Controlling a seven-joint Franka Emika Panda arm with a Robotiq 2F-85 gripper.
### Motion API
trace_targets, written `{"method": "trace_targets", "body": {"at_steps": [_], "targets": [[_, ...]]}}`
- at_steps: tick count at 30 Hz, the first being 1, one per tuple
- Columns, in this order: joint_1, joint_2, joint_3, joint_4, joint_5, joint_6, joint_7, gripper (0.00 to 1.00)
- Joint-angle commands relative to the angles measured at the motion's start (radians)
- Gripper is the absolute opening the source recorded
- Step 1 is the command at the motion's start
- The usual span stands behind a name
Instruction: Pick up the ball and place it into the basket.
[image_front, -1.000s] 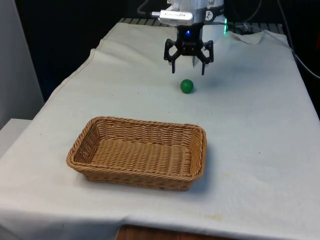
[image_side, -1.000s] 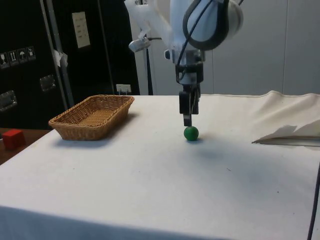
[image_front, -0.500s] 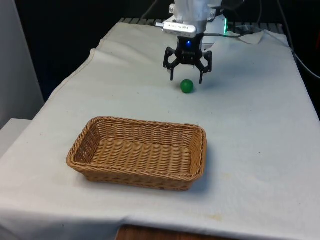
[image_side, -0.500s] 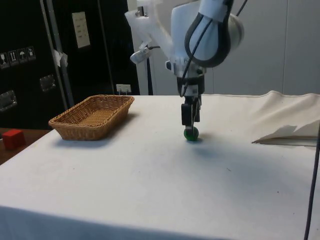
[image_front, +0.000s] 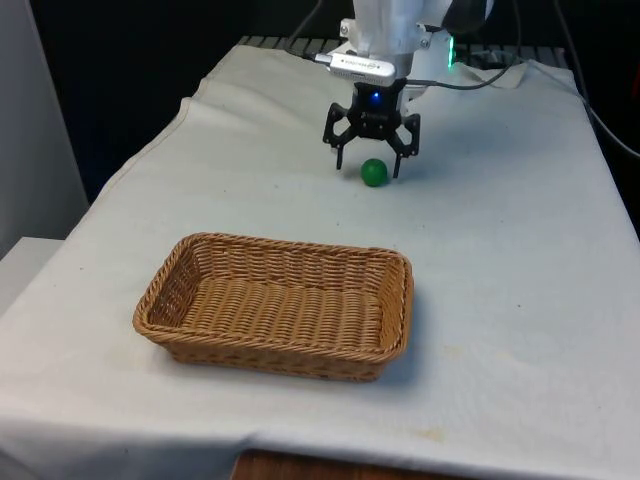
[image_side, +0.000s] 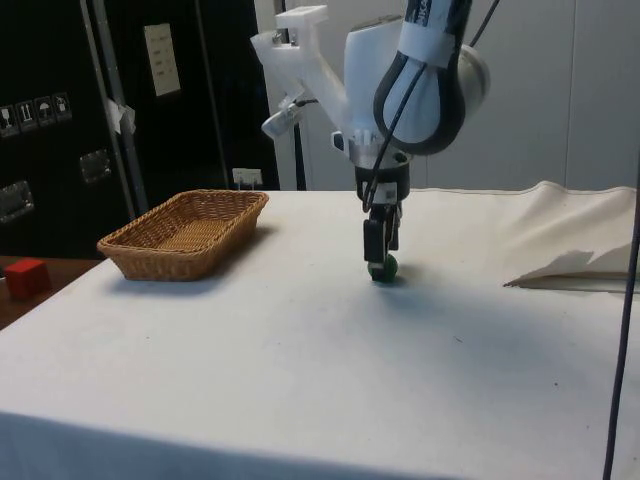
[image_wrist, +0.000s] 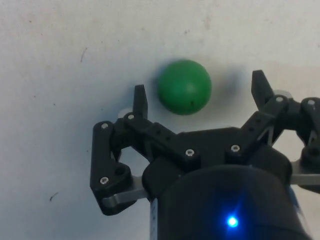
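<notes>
A wicker basket (image_front: 276, 304) is sitting open-topped on the near part of the table, well apart from the ball, nothing standing between the two; a small red block (image_side: 26, 277) is resting on a wooden ledge beside the table in the side view, below a dark cabinet (image_side: 45, 120) carrying a pale label; rumpled folds of cloth are lying toward the side view's right; the white cloth (image_front: 500, 270) is covering the table, faintly creased and speckled, with a strip of bare wood showing at its near edge in the front view; my white arm is bending over from above and pointing my pincer (image_front: 368, 165) straight down, its tips reaching almost to the cloth; my fingers (image_wrist: 139, 100) are spreading wide, one on each side of the green ball (image_front: 374, 172), neither touching it, the ball lying closer to the finger toward the front view's right; the ball is resting on the cloth at the far middle of the table, just inside my open pincer (image_wrist: 197, 97), partly hidden behind my fingers in the side view (image_side: 386, 268)
</notes>
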Motion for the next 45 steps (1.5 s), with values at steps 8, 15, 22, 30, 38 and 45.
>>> {"method": "trace_targets", "body": {"at_steps": [8,15,22,30,38,45], "targets": [[-0.012,-0.007,0.014,-0.003,0.011,0.003,-0.009,0.41],[-0.013,-0.005,0.013,-0.002,0.010,0.002,-0.009,0.00],[0.000,-0.016,-0.007,0.005,-0.005,-0.017,-0.001,0.00],[0.008,-0.061,-0.031,0.025,-0.030,-0.079,0.011,0.00],[0.005,-0.109,-0.041,0.049,-0.050,-0.152,0.023,0.00],[0.003,-0.137,-0.044,0.080,-0.057,-0.216,0.027,0.00]]}}
